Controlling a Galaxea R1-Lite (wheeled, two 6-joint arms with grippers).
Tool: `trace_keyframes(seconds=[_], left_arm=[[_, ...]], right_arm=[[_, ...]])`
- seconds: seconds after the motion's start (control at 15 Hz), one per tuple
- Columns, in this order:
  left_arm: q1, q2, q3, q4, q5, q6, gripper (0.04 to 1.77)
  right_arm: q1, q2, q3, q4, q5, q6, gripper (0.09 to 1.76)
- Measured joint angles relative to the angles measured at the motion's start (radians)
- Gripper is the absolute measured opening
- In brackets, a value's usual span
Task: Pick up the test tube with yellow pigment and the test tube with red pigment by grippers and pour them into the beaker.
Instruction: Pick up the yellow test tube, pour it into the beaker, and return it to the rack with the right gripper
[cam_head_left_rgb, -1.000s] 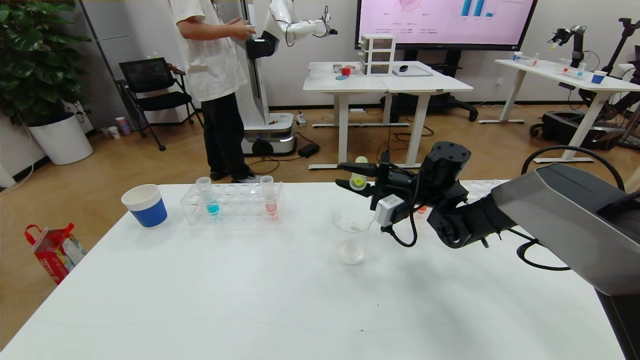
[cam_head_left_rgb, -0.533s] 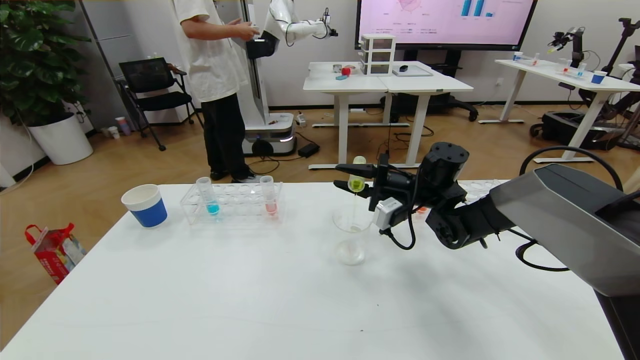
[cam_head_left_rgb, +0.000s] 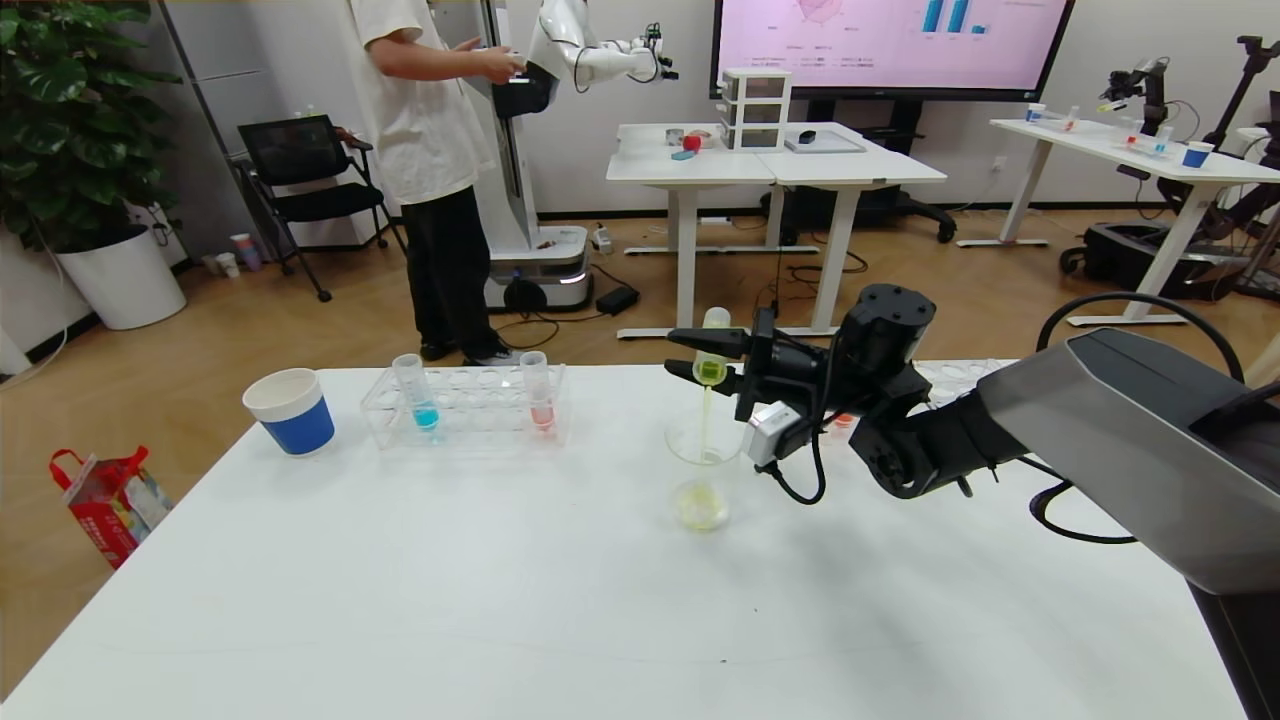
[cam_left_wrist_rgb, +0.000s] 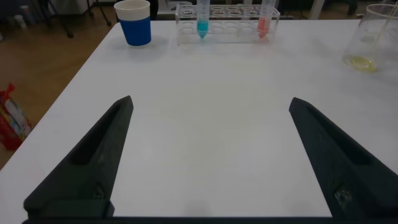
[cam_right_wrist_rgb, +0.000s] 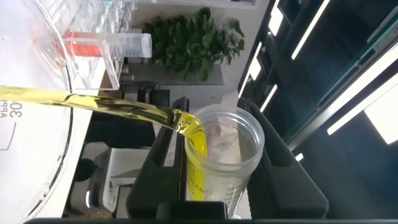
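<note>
The head camera is looking forward and down over the white rectangular worktop (cam_head_left_rgb: 420, 590) from above. The left wrist camera is looking low across that worktop, sharing the clear plastic tube rack (cam_left_wrist_rgb: 227, 25) (cam_head_left_rgb: 465, 405) and clear glass beaker (cam_left_wrist_rgb: 370, 40) (cam_head_left_rgb: 703, 480). The right wrist camera is sitting very close, looking along its end effector (cam_right_wrist_rgb: 214, 155).
</note>
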Motion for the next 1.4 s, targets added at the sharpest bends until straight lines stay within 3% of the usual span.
trace_keyframes(seconds=[0.8, 1.2, 1.4], left_arm=[[0.0, 0.0, 0.0, 0.0, 0.0, 0.0, 1.75], [0.0, 0.0, 0.0, 0.0, 0.0, 0.0, 1.75], [0.0, 0.0, 0.0, 0.0, 0.0, 0.0, 1.75]], right_arm=[[-0.018, 0.0, 0.01, 0.001, 0.035, -0.183, 0.53], [-0.011, -0.006, 0.059, 0.003, 0.033, -0.172, 0.53], [-0.029, -0.045, 0.061, 0.003, 0.011, -0.067, 0.53]])
